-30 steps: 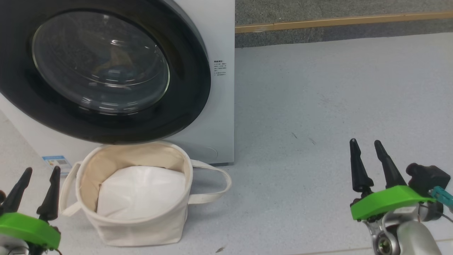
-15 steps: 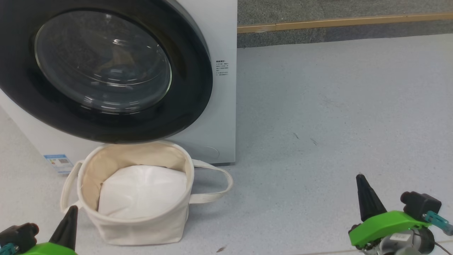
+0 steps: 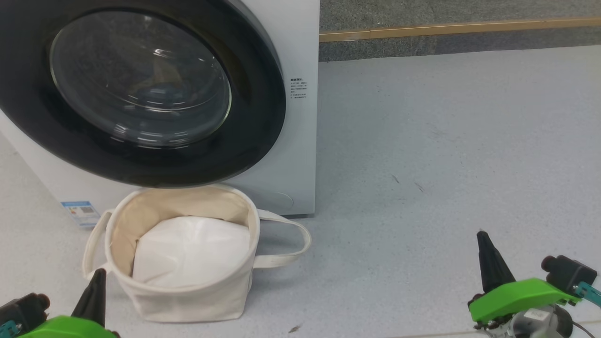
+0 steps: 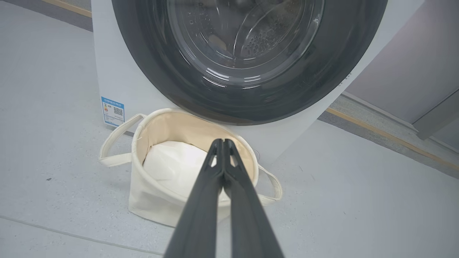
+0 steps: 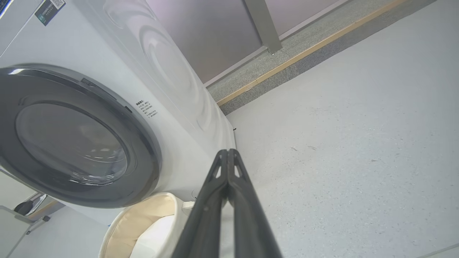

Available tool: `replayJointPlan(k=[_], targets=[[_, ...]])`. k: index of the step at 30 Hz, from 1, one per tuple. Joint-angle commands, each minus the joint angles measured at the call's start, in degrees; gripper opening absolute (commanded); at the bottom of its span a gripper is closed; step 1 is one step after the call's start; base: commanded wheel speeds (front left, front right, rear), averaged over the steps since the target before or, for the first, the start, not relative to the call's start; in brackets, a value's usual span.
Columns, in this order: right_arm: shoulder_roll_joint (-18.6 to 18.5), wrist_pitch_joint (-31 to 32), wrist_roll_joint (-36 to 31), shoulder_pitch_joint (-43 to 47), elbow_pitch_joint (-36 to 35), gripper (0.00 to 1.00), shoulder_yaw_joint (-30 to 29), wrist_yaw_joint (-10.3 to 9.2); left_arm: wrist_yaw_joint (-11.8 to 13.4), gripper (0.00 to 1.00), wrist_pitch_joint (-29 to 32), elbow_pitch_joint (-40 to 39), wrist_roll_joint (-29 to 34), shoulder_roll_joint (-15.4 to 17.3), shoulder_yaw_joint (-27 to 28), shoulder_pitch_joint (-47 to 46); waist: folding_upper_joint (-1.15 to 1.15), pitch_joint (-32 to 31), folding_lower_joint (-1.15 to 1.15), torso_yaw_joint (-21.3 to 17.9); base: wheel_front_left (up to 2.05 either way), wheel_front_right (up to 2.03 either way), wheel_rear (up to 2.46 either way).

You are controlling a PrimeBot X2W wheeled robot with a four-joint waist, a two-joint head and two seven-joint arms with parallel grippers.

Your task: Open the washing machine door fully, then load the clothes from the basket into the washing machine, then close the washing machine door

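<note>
- Washing machine door (image 3: 141, 89) shut on the washing machine (image 3: 300, 155), ahead of both grippers.
- Basket (image 3: 188, 300) (white pad (image 3: 192, 249) inside) just right of the left gripper (image 3: 97, 277), fingers pinched together, empty.
- Right gripper (image 3: 482, 239), 2 fingers closed, well off right.

a plain indoor work space, more like a test room or lab than a furnished home, is suggested. a white washing machine (image 3: 300, 155) is set directly on a wide, pale grey speckled floor (image 3: 446, 141), with its side panel left exposed. the floor is edged by a tan strip (image 3: 446, 29) and, beyond it, a speckled grey band (image 3: 422, 11); behind these, smooth grey wall panels (image 5: 215, 39) and a grey post (image 5: 263, 25) are seen. a blue printed label (image 3: 80, 212) is stuck low on the machine's front, and a canvas basket (image 3: 188, 300) is placed before it.
</note>
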Motion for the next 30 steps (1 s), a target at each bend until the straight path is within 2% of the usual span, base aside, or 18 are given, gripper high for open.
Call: replayJointPlan(k=[1,30], targets=[[-0.2,0.2,1.4,-2.3,-2.2,0.00,-0.2,0.00,-0.5,0.00,0.4,-1.9,-0.9,1.1,2.0,-2.2,0.00,0.0,0.00,0.0,0.00,0.00,0.00],[-0.3,3.4,18.4,-1.8,-2.7,0.00,-1.2,0.01,-1.2,0.00,4.3,-3.4,-10.9,-5.7,8.4,-0.9,0.00,0.5,0.00,1.2,0.00,0.00,0.00]])
